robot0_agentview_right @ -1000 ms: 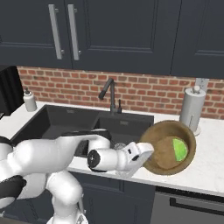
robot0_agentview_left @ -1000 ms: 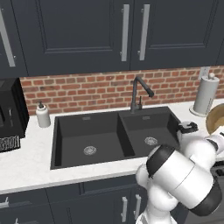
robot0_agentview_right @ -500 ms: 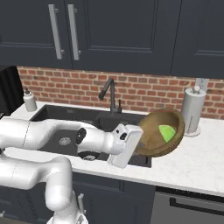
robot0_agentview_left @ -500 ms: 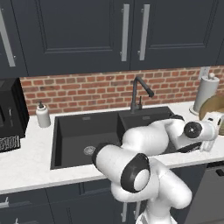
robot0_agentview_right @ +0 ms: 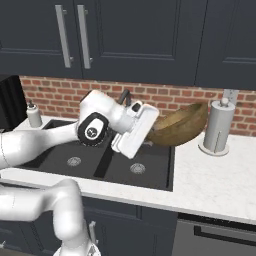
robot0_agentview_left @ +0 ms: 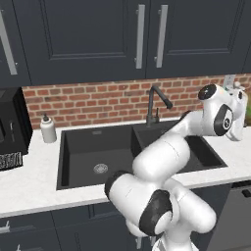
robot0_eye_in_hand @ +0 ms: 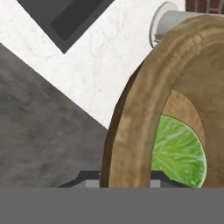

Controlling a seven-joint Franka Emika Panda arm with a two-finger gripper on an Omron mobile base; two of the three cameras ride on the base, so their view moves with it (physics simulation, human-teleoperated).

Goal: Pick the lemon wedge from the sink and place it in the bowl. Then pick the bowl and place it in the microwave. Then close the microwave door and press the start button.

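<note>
I am pinching the wooden bowl's (robot0_agentview_right: 181,125) rim in my gripper (robot0_eye_in_hand: 124,177), lifting it above the sink (robot0_agentview_right: 142,167); tilted so, the lemon wedge (robot0_eye_in_hand: 179,151) may be sliding out.

Light-brown wooden bowl (robot0_agentview_right: 179,128), bright green lemon wedge (robot0_eye_in_hand: 179,153) lower right, matte black sink (robot0_agentview_left: 98,157), red brick backsplash (robot0_agentview_left: 98,105)

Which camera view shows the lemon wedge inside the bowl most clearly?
The hand view: the lemon wedge lies large and green inside the bowl. The right base view shows the bowl from outside, hiding the wedge.
</note>
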